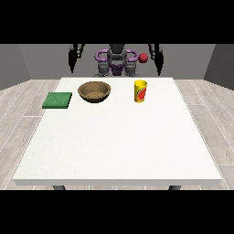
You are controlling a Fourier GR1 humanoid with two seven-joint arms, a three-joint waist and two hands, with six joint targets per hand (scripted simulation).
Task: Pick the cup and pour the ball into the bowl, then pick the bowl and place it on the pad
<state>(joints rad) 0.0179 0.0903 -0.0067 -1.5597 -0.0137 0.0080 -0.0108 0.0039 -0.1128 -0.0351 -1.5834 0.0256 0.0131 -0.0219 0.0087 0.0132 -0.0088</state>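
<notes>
Three things are sitting across the upper part of the white table (114, 137): a green square pad (57, 100) at left, a brown wooden bowl (94, 91) beside it, and a yellow cup (140, 91) right of centre. Both black hands, one at upper left (72, 60) and one at upper right (159, 61), are hanging behind the table holding nothing, though I cannot tell how their fingers are lying.

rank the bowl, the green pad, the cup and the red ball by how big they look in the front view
1. bowl, widest of the four
2. green pad, a little narrower than the bowl
3. cup, narrow but upright
4. red ball, smallest; it shows in the air above the cup
</notes>
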